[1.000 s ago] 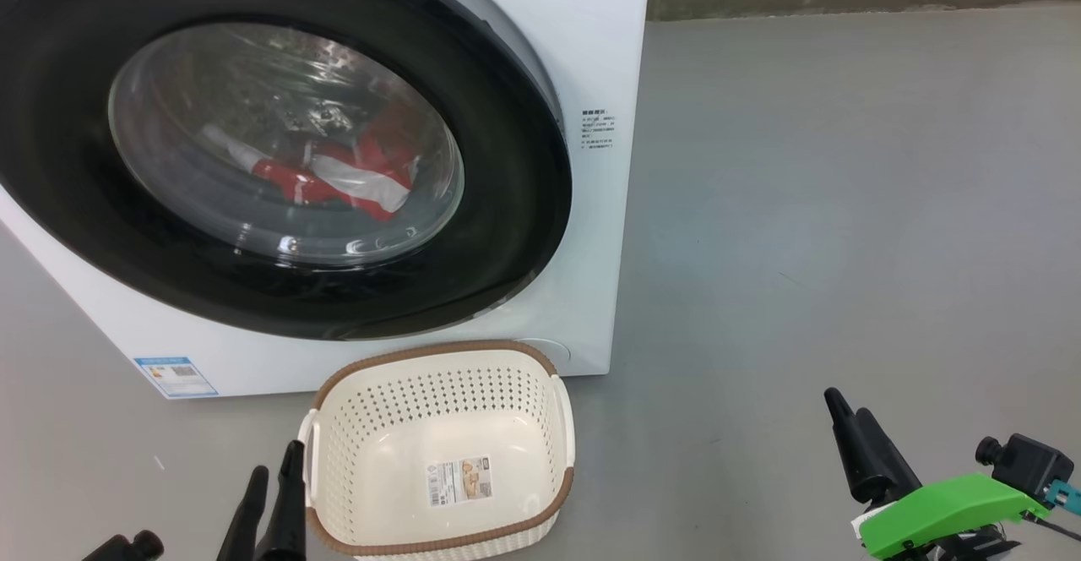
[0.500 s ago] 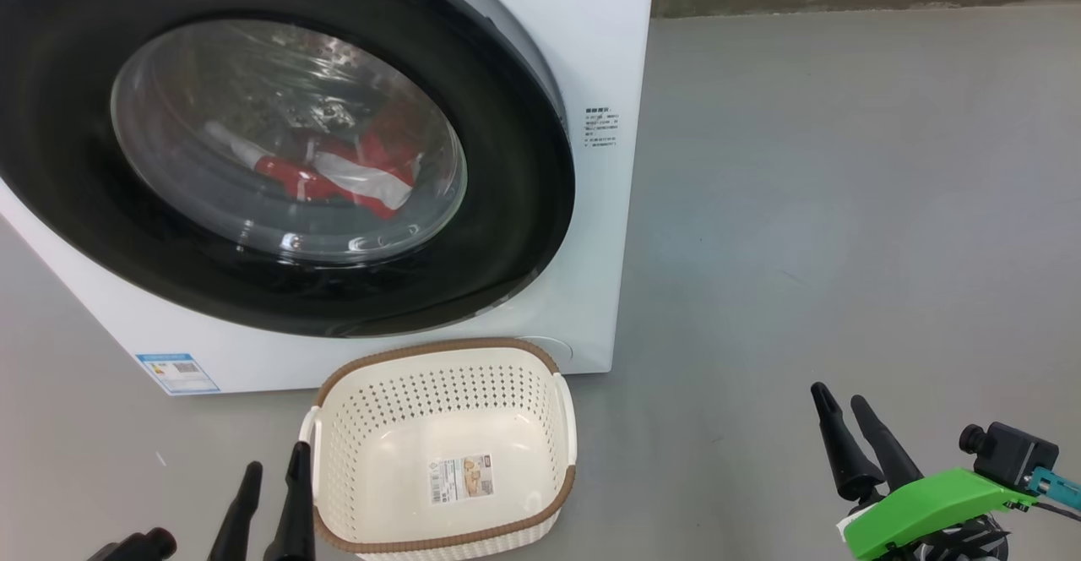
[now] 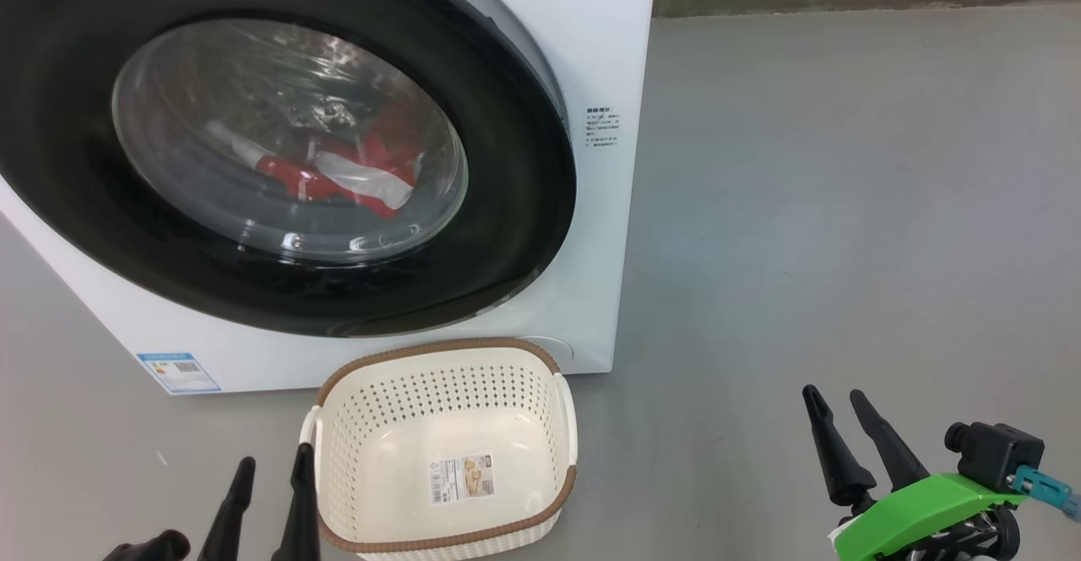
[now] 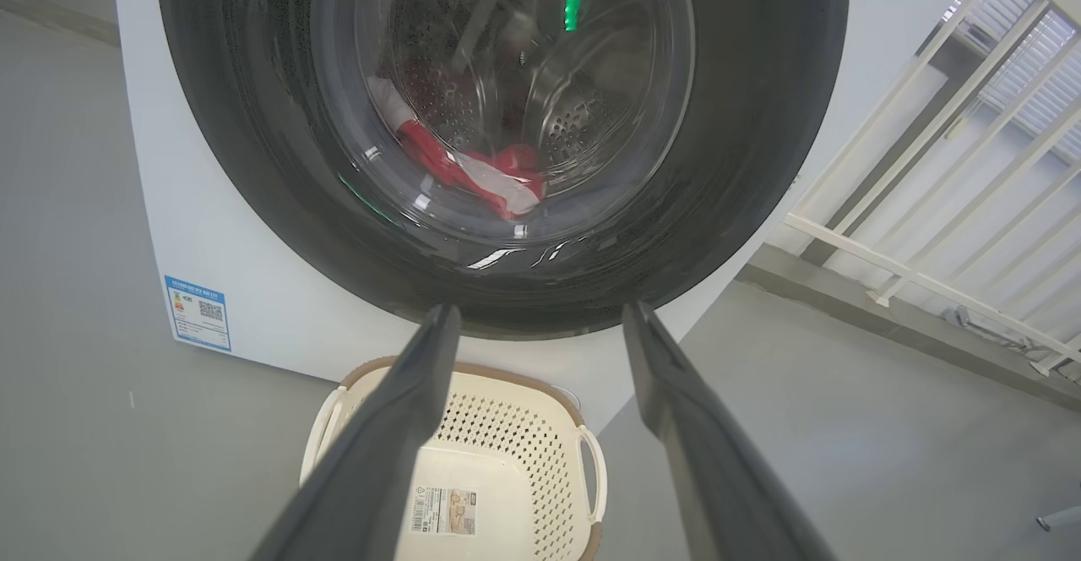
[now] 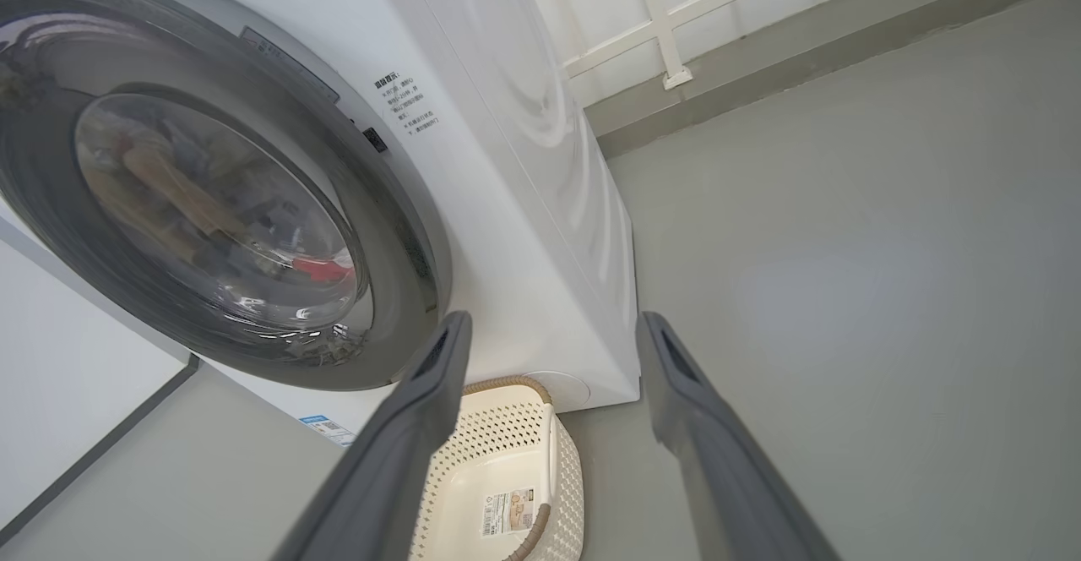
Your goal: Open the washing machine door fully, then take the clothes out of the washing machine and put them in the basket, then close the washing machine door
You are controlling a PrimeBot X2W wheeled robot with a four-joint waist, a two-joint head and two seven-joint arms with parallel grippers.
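Head view, near to far: I see my left gripper point(image 3: 273, 460) and right gripper point(image 3: 834, 394), each with fingers apart and holding nothing. The basket point(image 3: 439, 348) stands just beside the left one, close before the washing machine point(image 3: 608, 54). The shut washing machine door point(image 3: 507, 206) bars the clothes point(image 3: 338, 177) behind its glass.

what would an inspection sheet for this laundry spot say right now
surface: grey floor, bare, a few faint marks
job's things: washing machine door looks shut; red and white clothes inside behind the glass; basket on the floor in front of the washing machine, holding just a sticker
clutter: nothing seen
grippers: left gripper open, empty, beside the basket's left side; right gripper open, empty, above bare floor
cables: teal connector at the right wrist camera
surroundings: white railing beyond the machine
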